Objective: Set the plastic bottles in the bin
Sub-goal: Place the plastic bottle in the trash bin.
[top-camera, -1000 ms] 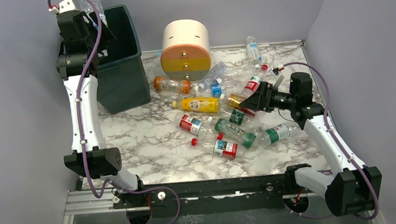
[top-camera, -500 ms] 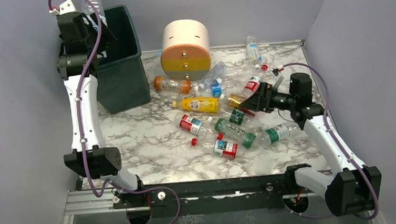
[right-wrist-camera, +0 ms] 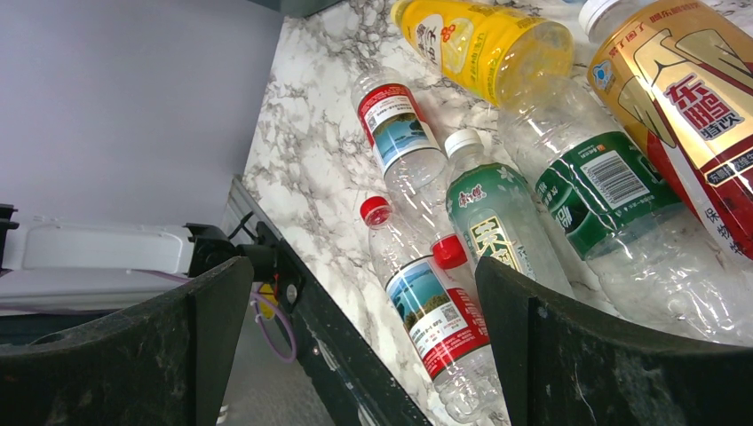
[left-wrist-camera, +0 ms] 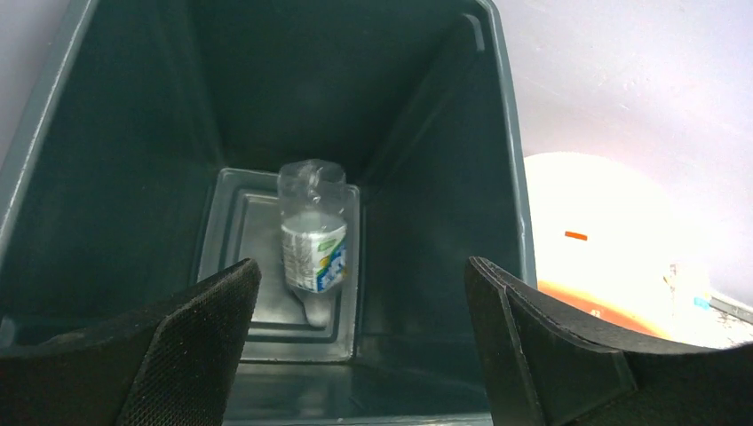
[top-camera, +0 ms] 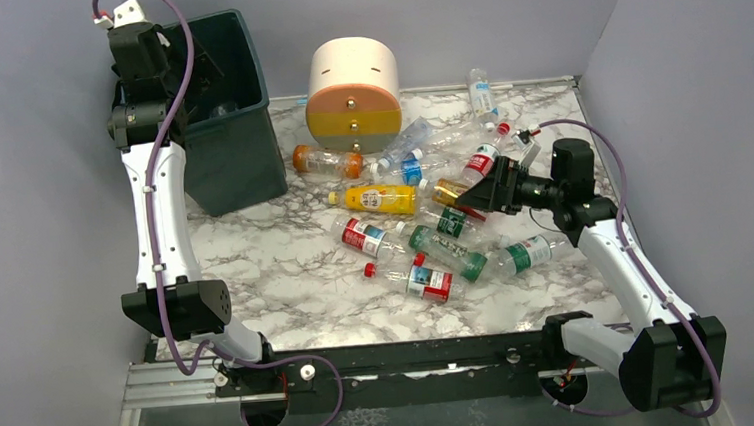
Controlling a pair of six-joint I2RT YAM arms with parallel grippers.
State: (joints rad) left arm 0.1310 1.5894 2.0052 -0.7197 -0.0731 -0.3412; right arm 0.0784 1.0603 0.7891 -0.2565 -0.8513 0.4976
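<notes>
One clear plastic bottle [left-wrist-camera: 313, 226] lies in the tall green-grey bin [left-wrist-camera: 426, 133]; other bottles [top-camera: 382, 200] litter the marble desk [top-camera: 287, 269] beside it. The left claw [left-wrist-camera: 355, 355] and right claw [right-wrist-camera: 364, 355] gape empty.

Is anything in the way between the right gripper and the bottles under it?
Nothing visible is. The right gripper hangs open over the plastic bottles. Its wrist camera looks straight between both fingers onto a green-labelled bottle and a red-labelled bottle, both lying uncovered on the marble table.
</notes>
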